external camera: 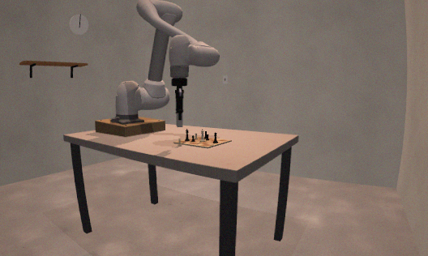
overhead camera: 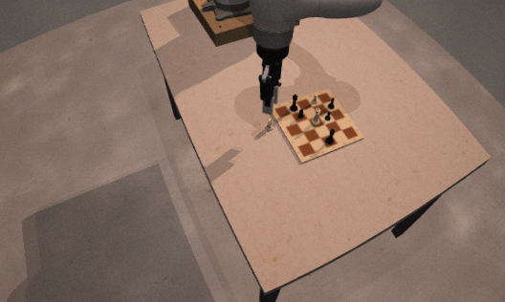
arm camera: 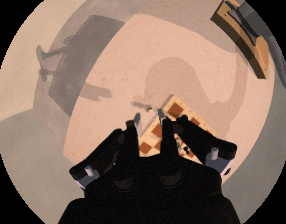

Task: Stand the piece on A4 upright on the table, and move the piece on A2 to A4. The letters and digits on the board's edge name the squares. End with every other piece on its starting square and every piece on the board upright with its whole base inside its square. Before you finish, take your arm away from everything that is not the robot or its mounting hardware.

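A small light chess piece [overhead camera: 270, 124] stands upright on the table just off the left edge of the chessboard [overhead camera: 319, 125]; it also shows in the exterior view [external camera: 180, 142]. My gripper [overhead camera: 268, 109] hangs straight above this piece, clear of it, with the fingers a little apart and nothing between them. In the wrist view the fingertips frame the board's edge [arm camera: 168, 129] far below. On the board stand several black pieces, such as one at the near edge [overhead camera: 329, 139], and a tall white piece [overhead camera: 316, 116]. I cannot read the square labels.
The arm's wooden base block [overhead camera: 221, 24] sits at the table's back edge. The board [external camera: 203, 142] lies near the table's middle. A wall shelf [external camera: 53, 64] hangs far off to the left.
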